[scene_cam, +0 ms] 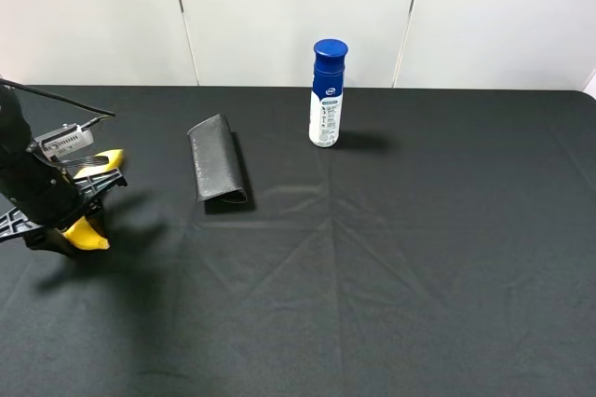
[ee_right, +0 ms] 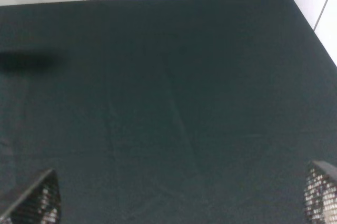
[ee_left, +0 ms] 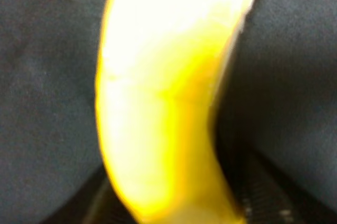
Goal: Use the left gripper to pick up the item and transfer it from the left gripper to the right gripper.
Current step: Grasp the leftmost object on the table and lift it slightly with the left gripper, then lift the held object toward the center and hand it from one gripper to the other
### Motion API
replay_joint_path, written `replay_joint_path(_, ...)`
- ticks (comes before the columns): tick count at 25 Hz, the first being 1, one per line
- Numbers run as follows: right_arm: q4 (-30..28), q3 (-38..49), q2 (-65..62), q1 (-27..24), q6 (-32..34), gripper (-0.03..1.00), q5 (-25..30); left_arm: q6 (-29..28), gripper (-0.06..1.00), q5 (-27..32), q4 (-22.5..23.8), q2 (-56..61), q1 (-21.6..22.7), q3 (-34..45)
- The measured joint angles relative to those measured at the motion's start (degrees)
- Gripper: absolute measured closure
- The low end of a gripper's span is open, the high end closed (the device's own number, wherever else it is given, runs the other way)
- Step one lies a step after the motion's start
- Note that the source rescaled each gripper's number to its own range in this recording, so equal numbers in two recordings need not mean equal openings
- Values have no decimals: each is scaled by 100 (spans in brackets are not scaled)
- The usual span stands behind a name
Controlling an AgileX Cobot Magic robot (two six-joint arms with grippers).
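At the left edge of the table [scene_cam: 419, 257], the left tool [scene_cam: 74, 199], black with a perforated silver bracket, is clamped across the middle of the banana [scene_cam: 88, 235]; its smooth, curved yellow peel shows on either side of the tool and fills the left wrist view in a blur. To its right on the creased black cloth lie a black folded wallet [scene_cam: 219, 171] and, farther back, an upright white cylindrical spray bottle [scene_cam: 327, 94] with a blue cap. Of the right tool [ee_right: 176, 197] only two mesh-patterned fingertips [ee_right: 32, 203] are visible, set wide apart above the cloth.
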State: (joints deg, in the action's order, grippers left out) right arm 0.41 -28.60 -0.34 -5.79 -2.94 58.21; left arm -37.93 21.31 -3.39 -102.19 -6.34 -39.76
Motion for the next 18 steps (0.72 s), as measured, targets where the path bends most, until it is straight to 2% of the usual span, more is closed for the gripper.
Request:
replay_joint_path(2, 0, 0, 0, 0, 0, -3, 0, 0, 94, -19, -14, -6, 0, 0)
replay_joint_path(18, 0, 0, 0, 0, 0, -3, 0, 0, 94, 122, -63, 170, 0, 5)
